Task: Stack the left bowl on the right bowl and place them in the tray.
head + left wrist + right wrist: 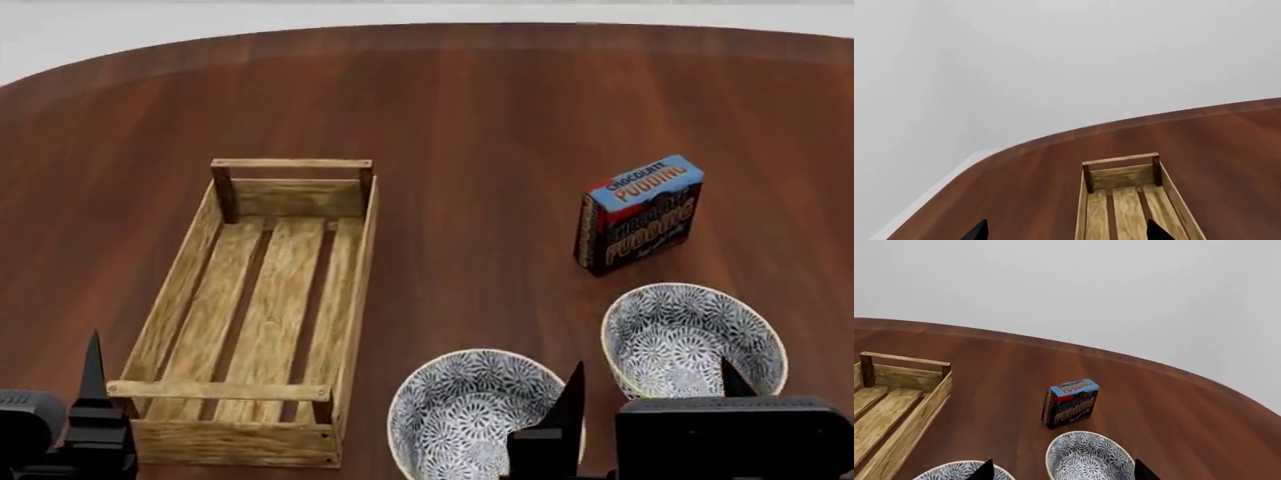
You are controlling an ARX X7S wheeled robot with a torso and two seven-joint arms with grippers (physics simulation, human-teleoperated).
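Bowls point(481, 410) apart, tray point(350, 300) bare

A reddish-brown wooden table point(481, 120) with a streaked grain fills the scene, against a plain pale grey-white backdrop. The tray point(350, 330) is light honey-coloured wood with darker brown corner posts and dark gaps between its floor slats. Two bowls, the left bowl point(467, 410) and the right bowl point(687, 335), are white, covered inside and out in a dense dark blue-grey floral pattern. The chocolate pudding box point(641, 213) is dark brown-black with a light blue top band, a red stripe and white lettering. The gripper fingers point(567, 400) at the lower edge are black.
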